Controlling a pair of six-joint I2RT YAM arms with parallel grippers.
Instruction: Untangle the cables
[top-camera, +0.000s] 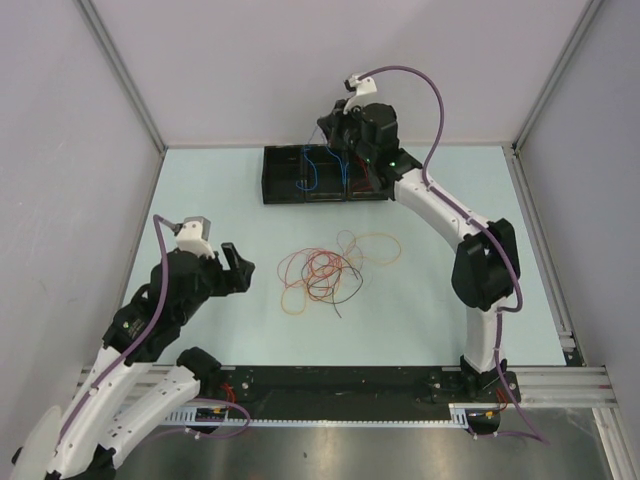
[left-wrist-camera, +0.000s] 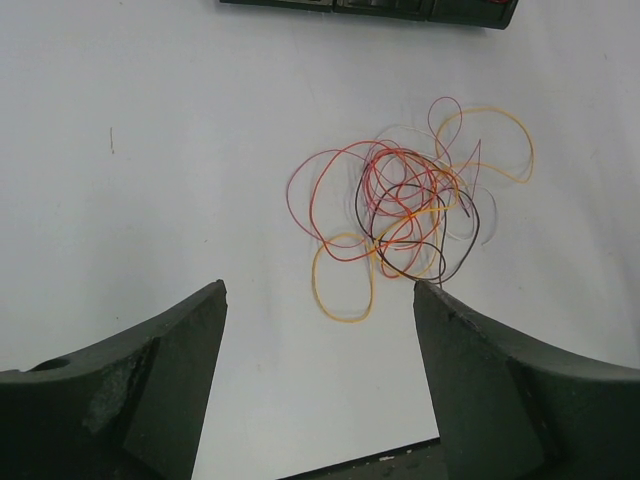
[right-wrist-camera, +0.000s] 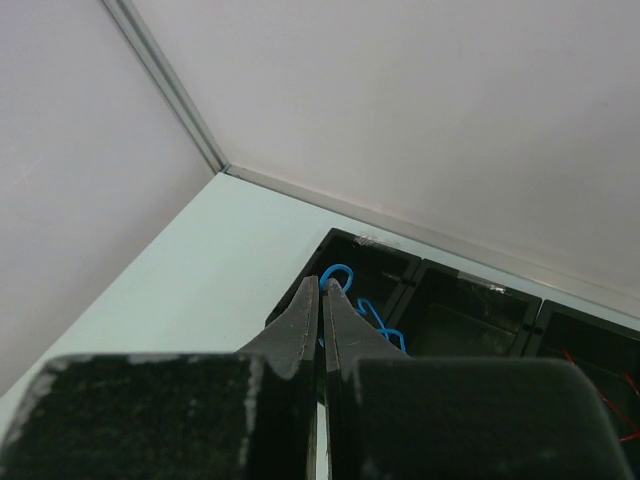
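Left gripper (top-camera: 238, 270) is held well up over the near-left part of the table (top-camera: 205, 200), jaws spread wide apart. In the left wrist view its fingers (left-wrist-camera: 150, 385) are seen either side of table surface just near of the tangle, not touching it.

Cable tangle (top-camera: 328, 272) is found at table centre, right of the left gripper. Red, orange-yellow and black loops are knotted together, and one orange-yellow loop (left-wrist-camera: 343, 285) is thrown out on the near side.

Black compartment tray (top-camera: 272, 192) is set at far centre. A blue cable (top-camera: 312, 170) hangs over it from the right gripper and a red strand is seen in its right compartment.

Right gripper (right-wrist-camera: 322, 287) is held above the tray, jaws pressed together. The blue loop is seen right at the tips. It is pinched there.
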